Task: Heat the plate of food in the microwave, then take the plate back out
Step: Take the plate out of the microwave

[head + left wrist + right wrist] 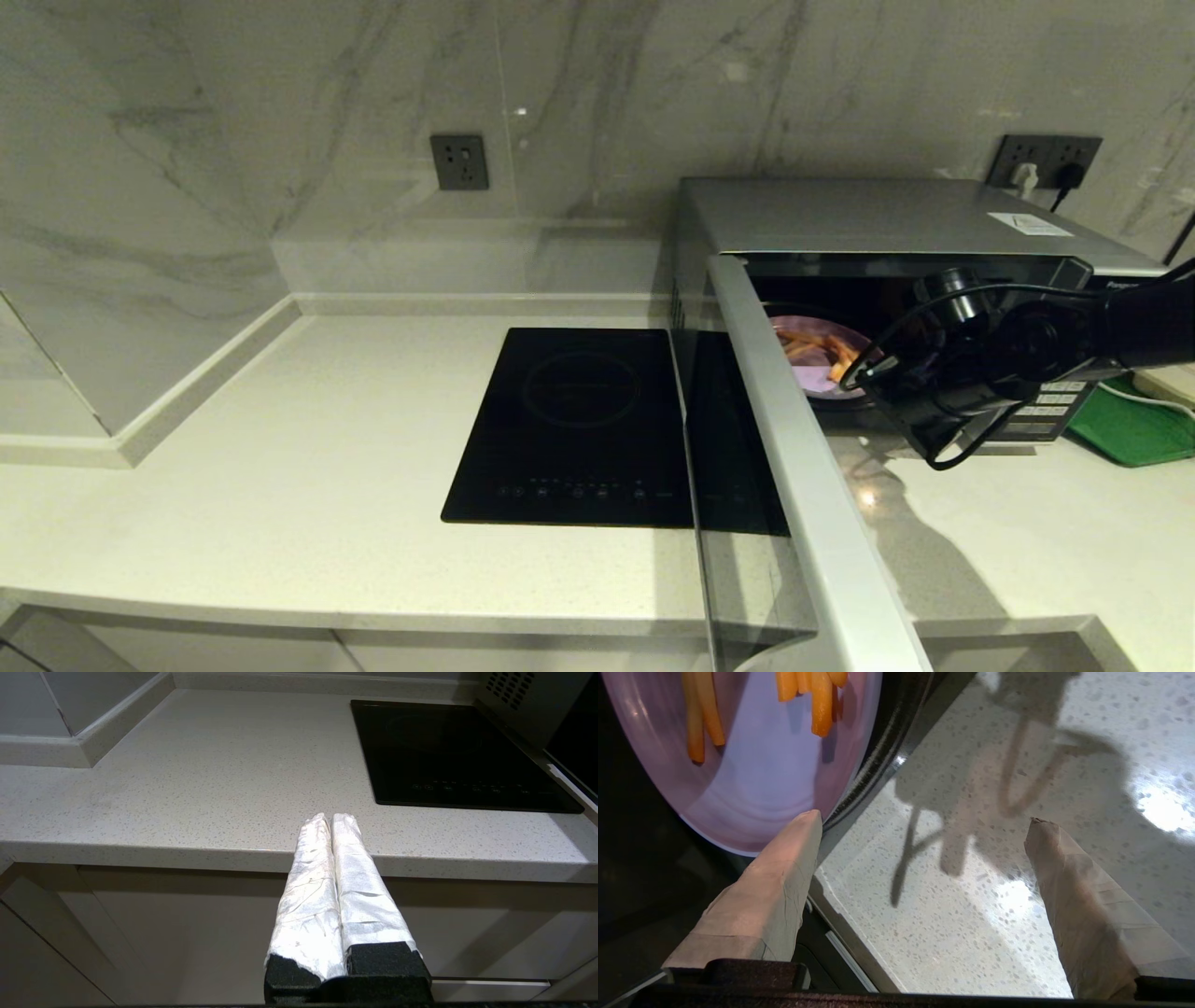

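Note:
The silver microwave (868,219) stands at the right of the counter, its door (794,467) swung wide open toward me. Inside lies the lilac plate of food (822,359) with orange fry-like sticks (822,700). My right gripper (924,821) hovers at the cavity's front opening, open and holding nothing. One taped finger (784,877) reaches the near rim of the plate (761,765), the other (1069,872) hangs over the counter. In the head view the right wrist (971,359) hides part of the plate. My left gripper (331,820) is shut and empty, parked above counter height before the counter's front edge.
A flat black induction cooktop (579,420) is set into the counter left of the microwave. A green tray (1134,425) lies right of the microwave, below wall sockets (1046,161). The open door juts out past the counter's front edge. Marble walls close the back and left.

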Controlling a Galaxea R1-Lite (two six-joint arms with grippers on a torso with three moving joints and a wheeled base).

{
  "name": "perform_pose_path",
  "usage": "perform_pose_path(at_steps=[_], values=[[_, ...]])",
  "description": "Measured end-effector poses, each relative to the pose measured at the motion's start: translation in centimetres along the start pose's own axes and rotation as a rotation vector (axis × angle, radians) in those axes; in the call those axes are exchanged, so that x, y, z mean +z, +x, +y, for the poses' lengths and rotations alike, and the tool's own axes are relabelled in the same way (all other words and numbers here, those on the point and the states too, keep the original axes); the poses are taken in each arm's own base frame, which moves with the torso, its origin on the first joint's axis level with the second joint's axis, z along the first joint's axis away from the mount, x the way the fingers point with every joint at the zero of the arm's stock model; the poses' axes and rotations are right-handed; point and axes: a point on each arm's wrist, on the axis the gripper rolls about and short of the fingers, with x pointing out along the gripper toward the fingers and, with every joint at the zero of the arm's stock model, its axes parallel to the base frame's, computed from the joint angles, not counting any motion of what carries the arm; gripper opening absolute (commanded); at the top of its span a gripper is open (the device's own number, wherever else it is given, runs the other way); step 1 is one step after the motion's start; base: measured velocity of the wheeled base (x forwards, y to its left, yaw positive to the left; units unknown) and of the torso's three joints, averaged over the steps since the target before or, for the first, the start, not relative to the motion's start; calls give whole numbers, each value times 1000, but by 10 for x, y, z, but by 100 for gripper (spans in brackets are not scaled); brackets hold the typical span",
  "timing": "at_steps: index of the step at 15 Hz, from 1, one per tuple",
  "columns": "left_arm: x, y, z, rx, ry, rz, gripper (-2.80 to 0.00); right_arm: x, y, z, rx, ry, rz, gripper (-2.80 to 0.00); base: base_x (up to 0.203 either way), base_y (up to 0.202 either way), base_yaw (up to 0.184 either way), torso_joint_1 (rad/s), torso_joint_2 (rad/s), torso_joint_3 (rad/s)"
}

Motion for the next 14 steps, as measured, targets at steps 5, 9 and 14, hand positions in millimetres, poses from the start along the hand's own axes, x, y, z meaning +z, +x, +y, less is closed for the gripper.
perform_pose_path(at_steps=[5, 9, 14], values=[[0, 0, 0, 0, 0, 0, -280, 0, 1, -1, 5, 29, 0, 0, 0, 0, 0, 0, 0, 0], [0, 0, 0, 0, 0, 0, -280, 0, -3, -1, 16, 33, 2, 0, 0, 0, 0, 0, 0, 0], [0, 0, 0, 0, 0, 0, -280, 2, -3, 2, 54, 40, -18, 0, 0, 0, 0, 0, 0, 0]])
